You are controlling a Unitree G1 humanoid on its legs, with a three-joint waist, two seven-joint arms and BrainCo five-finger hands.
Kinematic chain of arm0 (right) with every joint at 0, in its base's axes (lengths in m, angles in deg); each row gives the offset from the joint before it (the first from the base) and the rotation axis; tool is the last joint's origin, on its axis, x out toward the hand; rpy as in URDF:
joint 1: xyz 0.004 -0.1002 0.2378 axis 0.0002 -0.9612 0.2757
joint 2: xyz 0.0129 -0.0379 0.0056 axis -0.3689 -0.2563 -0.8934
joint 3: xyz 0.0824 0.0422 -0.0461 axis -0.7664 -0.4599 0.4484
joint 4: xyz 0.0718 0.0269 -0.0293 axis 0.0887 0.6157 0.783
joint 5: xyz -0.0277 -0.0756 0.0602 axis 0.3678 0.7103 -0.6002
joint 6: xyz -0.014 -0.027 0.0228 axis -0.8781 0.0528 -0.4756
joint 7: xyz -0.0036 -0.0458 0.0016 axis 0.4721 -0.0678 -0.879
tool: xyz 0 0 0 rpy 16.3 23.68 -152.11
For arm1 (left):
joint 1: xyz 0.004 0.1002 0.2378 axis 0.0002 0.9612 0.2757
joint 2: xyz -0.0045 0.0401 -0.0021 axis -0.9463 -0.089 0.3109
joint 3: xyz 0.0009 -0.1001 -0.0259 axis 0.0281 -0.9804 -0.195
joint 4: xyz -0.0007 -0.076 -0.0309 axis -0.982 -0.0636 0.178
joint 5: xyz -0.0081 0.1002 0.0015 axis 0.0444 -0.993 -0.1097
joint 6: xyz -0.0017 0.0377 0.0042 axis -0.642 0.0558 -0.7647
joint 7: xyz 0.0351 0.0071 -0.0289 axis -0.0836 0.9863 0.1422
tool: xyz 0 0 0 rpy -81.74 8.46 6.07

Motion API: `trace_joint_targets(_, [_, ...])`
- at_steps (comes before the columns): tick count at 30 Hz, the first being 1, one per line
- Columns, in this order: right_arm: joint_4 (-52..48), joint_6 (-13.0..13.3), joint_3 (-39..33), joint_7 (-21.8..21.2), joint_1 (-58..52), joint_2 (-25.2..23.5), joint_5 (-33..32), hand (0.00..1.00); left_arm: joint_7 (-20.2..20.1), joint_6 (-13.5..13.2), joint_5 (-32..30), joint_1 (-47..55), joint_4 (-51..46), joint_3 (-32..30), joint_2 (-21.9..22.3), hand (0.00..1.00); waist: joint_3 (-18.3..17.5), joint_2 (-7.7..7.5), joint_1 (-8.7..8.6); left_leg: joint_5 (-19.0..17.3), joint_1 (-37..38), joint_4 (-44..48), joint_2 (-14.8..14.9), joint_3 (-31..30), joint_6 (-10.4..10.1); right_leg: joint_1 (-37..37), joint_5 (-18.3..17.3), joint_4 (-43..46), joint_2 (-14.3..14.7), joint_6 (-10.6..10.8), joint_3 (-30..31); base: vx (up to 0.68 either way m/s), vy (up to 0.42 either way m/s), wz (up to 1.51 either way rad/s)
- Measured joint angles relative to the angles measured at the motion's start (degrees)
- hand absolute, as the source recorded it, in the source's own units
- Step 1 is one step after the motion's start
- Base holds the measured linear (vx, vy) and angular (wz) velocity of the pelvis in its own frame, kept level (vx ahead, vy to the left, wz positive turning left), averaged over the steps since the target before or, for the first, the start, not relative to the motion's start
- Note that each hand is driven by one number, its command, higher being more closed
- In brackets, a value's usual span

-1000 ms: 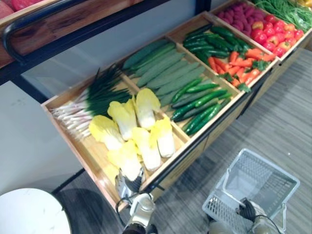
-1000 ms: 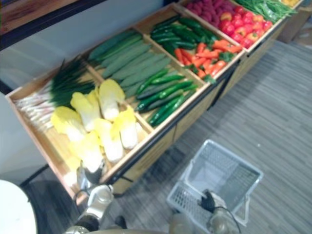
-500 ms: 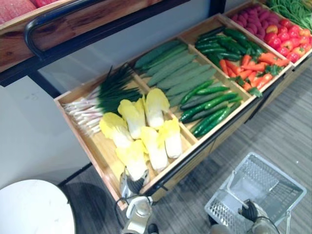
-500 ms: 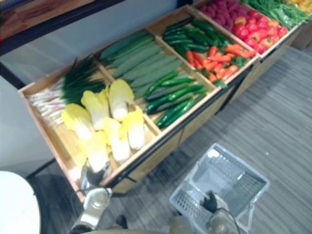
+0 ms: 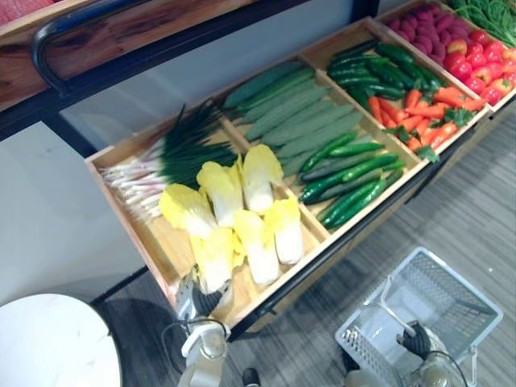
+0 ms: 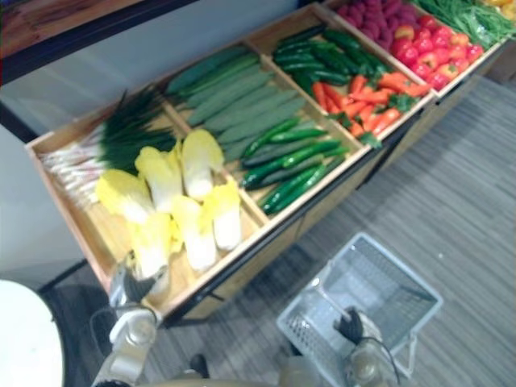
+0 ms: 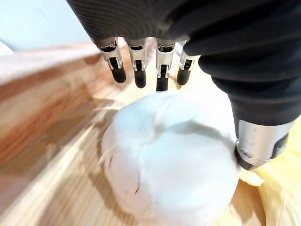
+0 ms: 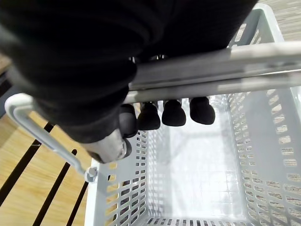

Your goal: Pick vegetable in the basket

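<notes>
Several yellow-white napa cabbages lie in the near compartment of a wooden crate [image 5: 165,254]. My left hand [image 5: 196,297] rests at the white base of the nearest cabbage [image 5: 214,256]. In the left wrist view its fingers [image 7: 139,70] stretch straight over that cabbage [image 7: 174,160], and the thumb [image 7: 257,149] lies against its side. The hand is open. My right hand [image 5: 417,341] is shut on the handle [image 8: 211,70] of a grey plastic basket [image 5: 484,302], which hangs empty low on the right.
Spring onions [image 5: 161,157] lie behind the cabbages. Long pale green gourds [image 5: 290,113] and dark cucumbers [image 5: 343,173] fill the adjoining compartment, with carrots [image 5: 411,113] and red peppers [image 5: 476,60] further right. A round white table [image 5: 48,343] stands at the lower left.
The camera has shifted. My left hand has edged left and closer over the nearest cabbage's base. My right hand still holds the basket's handle.
</notes>
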Motion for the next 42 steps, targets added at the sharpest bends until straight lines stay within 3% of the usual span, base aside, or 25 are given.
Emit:
trace_joint_targets(3, [-0.1, 0.1, 0.0, -0.5, 0.0, 0.0, 1.1, 1.00, -0.4, 0.2, -1.7, -0.1, -0.8, -1.6, -1.3, 1.00, 0.0, -0.01, -0.02, 0.1, 0.0, 0.3, 0.0, 0.0, 0.1, 0.1, 0.0, 0.0, 0.0, 0.0, 0.0, -0.02, -0.004, 0.00])
trace_joint_targets(4, [-0.2, 0.2, 0.0, -0.6, 0.0, 0.0, 1.6, 1.00, -0.4, 0.5, -2.1, -0.1, -1.1, -1.7, -1.7, 0.00, 0.0, -0.01, -0.03, 0.1, -0.1, 0.3, 0.0, -0.1, 0.1, 0.0, 0.0, 0.0, 0.0, 0.0, 0.0, -0.03, -0.006, 0.01])
trace_joint_targets(16, [-0.8, 0.2, -0.1, -1.6, -0.1, -0.1, 2.0, 1.00, -0.3, 1.6, -1.6, -1.2, -1.5, -2.8, 0.2, 0.00, -0.3, -0.06, -0.04, 0.6, -0.9, 0.2, 0.0, -1.2, 0.2, -0.1, 0.2, 0.0, -0.1, 0.3, -0.9, -0.01, -0.004, 0.03])
trace_joint_targets(24, [-0.5, 0.2, 0.2, -1.7, -0.2, -0.2, 2.0, 1.00, 3.1, 1.6, -1.0, -5.6, 5.0, -2.4, 0.4, 0.00, -0.9, -0.11, -0.17, 0.6, -0.7, 0.2, 0.1, -1.2, 0.2, 0.2, 0.4, -0.2, -0.1, 0.2, -1.0, 0.00, 0.000, 0.00])
trace_joint_targets(31, [0.3, 0.2, 0.9, -0.3, -0.1, -1.3, 2.0, 1.00, 5.9, 1.6, 1.2, -6.4, 2.9, 2.7, 1.1, 0.00, -1.3, -0.71, -0.27, 0.6, -0.7, 0.0, 0.1, -1.2, 0.2, 0.2, 0.5, -0.4, -0.1, 0.2, -1.0, 0.00, 0.000, 0.00])
trace_joint_targets(42, [0.4, 0.2, 2.4, 0.7, 0.2, -2.2, 1.9, 1.00, 5.9, 0.9, 0.3, -6.3, -0.4, 8.1, 1.6, 0.00, -1.5, -0.76, -0.22, 0.7, -0.3, -0.6, -0.6, -1.5, 0.3, 0.5, 0.8, -0.2, -0.6, 0.0, -1.4, 0.00, 0.000, 0.01])
